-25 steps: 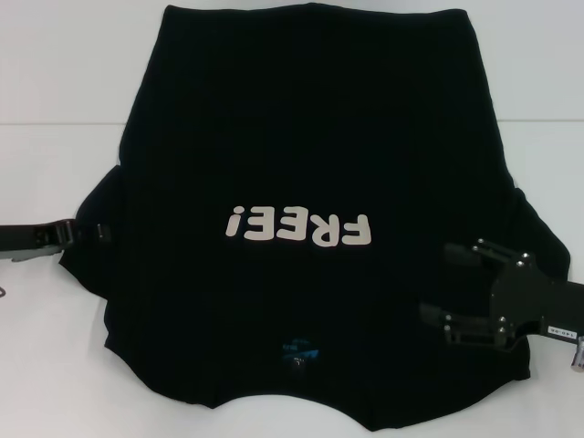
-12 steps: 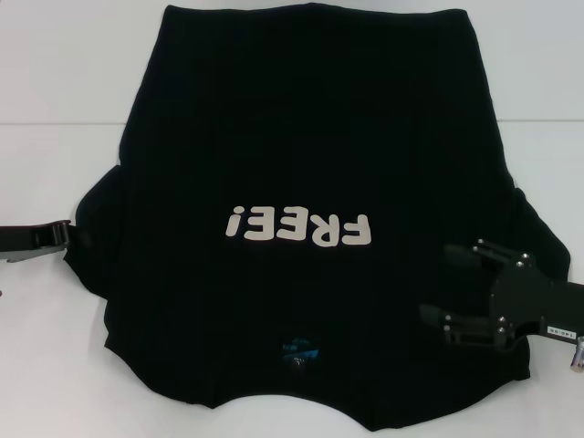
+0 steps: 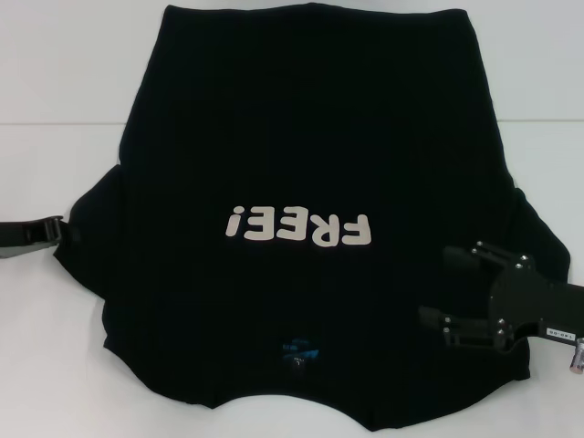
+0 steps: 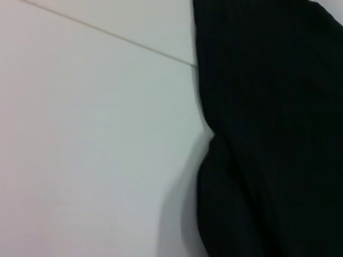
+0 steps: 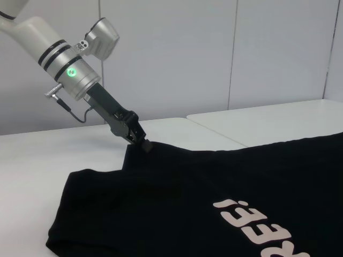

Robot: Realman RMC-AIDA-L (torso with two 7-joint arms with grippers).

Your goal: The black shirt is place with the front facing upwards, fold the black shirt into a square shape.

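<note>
Black cloth covers most of my work area: the black shirt [image 3: 310, 219] lies spread on the white counter [image 3: 55, 91], front up, its white lettering [image 3: 301, 226] showing and the blue neck label [image 3: 299, 347] nearest me. No fold is made yet; I judge the task at its start, with both sleeves and the body still to be turned in before any square forms. My left gripper [image 3: 57, 233] sits at the tip of the left sleeve, touching the cloth; the right wrist view shows its jaws meeting at that edge, but whether they pinch fabric I cannot tell. My right gripper [image 3: 447, 285] hangs over the right shoulder area, jaws apart, holding nothing. Both sleeves are still partly tucked in.
</note>
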